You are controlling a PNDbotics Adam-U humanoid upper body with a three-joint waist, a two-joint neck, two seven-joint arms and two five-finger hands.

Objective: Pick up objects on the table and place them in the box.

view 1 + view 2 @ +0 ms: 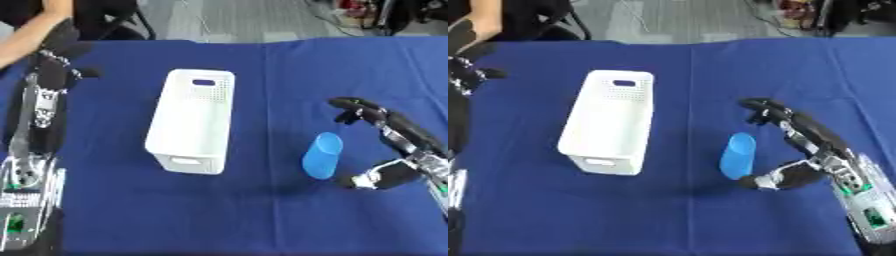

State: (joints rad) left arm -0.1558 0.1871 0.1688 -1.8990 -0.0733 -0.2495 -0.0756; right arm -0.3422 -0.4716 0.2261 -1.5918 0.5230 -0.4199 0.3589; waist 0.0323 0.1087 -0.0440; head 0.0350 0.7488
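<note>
Right hand: the right hand (pixel 802 150) comes in from four o'clock, forearm slanting up and left, palm facing the cup; fingers spread wide apart, thumb low near the cup's base, long fingers arched above and beyond its rim, nothing gripped.
Cup: a blue cup (pixel 322 155) stands on the table at about three o'clock of centre, just beside the hand's thumb, inside the hand's open span; I cannot tell whether they touch.
Table: a blue cloth (pixel 245 215) covers it.
Box: a white box (pixel 192 121) sits near centre, at nine o'clock from the cup, well apart from it.
Left hand: the left hand (pixel 59 37) shows at ten o'clock, arm running up the left edge; whether its fingers are open or curled, I cannot tell.
</note>
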